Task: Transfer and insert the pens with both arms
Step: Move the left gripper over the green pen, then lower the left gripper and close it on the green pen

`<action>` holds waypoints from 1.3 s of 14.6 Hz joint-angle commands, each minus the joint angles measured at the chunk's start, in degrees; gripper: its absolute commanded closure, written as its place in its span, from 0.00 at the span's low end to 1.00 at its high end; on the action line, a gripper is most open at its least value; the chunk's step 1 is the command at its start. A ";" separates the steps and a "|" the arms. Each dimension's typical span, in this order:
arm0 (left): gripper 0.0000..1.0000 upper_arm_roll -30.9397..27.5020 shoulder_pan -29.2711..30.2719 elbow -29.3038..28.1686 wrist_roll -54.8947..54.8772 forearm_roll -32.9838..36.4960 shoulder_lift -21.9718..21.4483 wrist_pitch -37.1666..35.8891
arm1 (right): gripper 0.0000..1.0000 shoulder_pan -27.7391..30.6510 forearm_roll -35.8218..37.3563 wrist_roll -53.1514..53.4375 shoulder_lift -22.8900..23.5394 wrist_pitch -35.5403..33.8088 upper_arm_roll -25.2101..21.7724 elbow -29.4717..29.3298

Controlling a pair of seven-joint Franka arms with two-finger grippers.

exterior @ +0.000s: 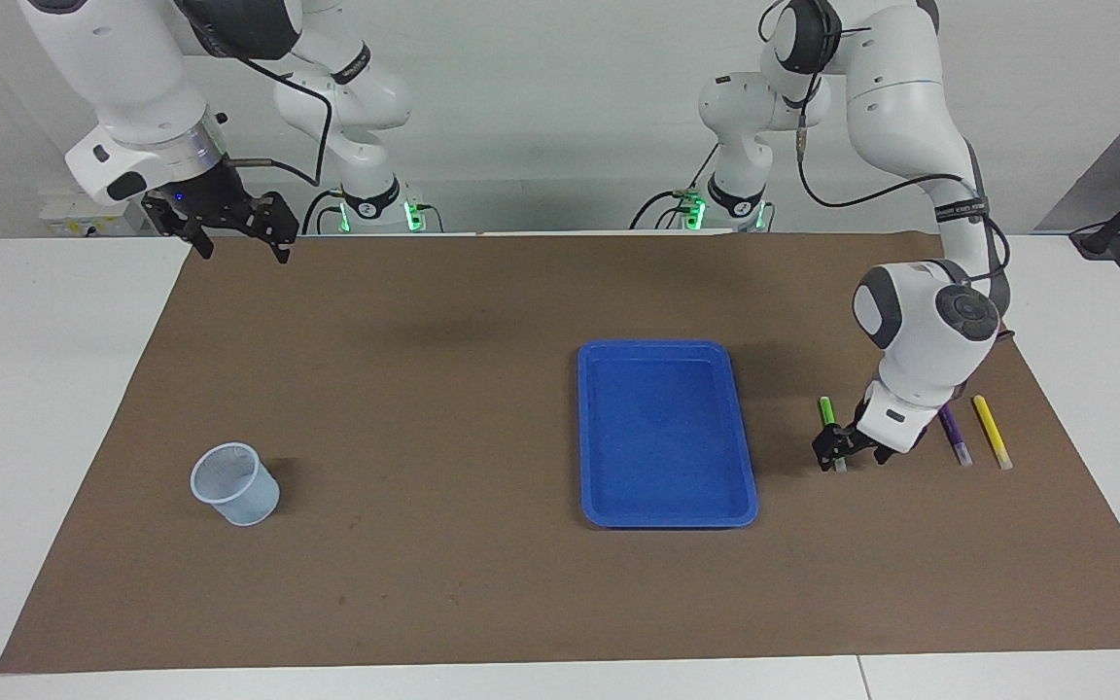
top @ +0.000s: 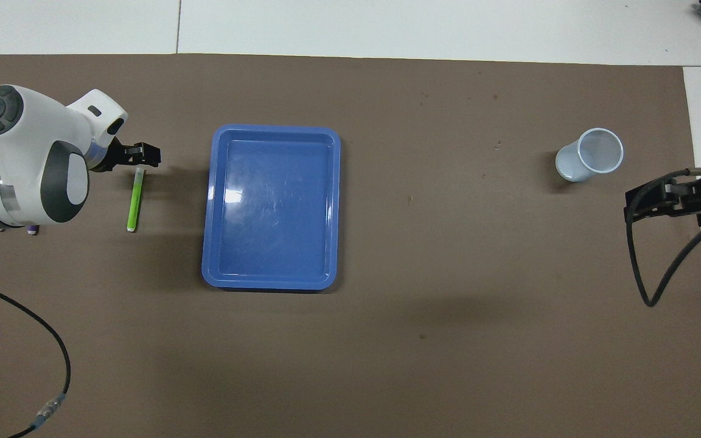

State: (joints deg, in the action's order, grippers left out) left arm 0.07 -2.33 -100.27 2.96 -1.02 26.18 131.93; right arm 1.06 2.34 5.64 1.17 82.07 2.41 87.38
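Overhead view: mat point(top: 448, 340), then tray point(top: 271, 207), cup point(top: 589, 155). Left gripper point(exterior: 840, 449), jaws apart, sits low over the green pen point(exterior: 825, 411), which lies between tray and purple pen point(exterior: 953, 437); yellow pen point(exterior: 991, 430) just beside. Right gripper point(exterior: 229, 222) waits, jaws apart, above the mat's edge.

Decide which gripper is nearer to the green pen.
Left. The left gripper is low over the green pen, at its pale end. The right gripper waits at the table's other end, up by the robots.
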 commanded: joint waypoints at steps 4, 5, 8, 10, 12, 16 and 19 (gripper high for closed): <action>0.00 -0.60 0.30 -2.73 -2.96 0.14 -0.16 0.60 | 0.00 0.43 -0.14 0.25 -1.43 -0.51 0.31 1.56; 0.00 -0.51 0.30 -3.35 -2.96 0.14 -0.25 1.39 | 0.00 0.43 -0.14 0.25 -1.43 -0.42 0.31 1.56; 0.00 -0.59 0.22 -5.37 -2.96 0.06 -0.51 3.68 | 0.00 0.35 -0.14 0.25 -1.52 -0.42 0.31 1.82; 0.04 -0.51 0.22 -5.37 -2.96 0.06 -0.51 3.59 | 0.00 0.08 -0.14 0.33 -1.52 -0.33 0.31 1.82; 0.08 -0.51 0.22 -4.94 -2.96 0.06 -0.42 3.42 | 0.00 -0.09 -0.14 0.42 -1.52 -0.24 0.31 1.82; 0.16 -0.51 0.13 -4.67 -2.88 -0.30 -0.34 3.59 | 0.00 -0.09 -0.14 0.42 -1.52 -0.33 0.49 1.82; 0.31 -0.51 0.13 -4.58 -2.88 -0.47 -0.34 3.59 | 0.00 -0.09 -0.14 0.34 -1.52 -0.42 0.58 1.82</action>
State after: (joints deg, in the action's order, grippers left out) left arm -0.07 -2.03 -104.12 0.88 -1.07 26.17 134.43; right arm 0.85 2.34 5.64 1.14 82.07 2.73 87.65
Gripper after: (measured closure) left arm 0.247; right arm 0.000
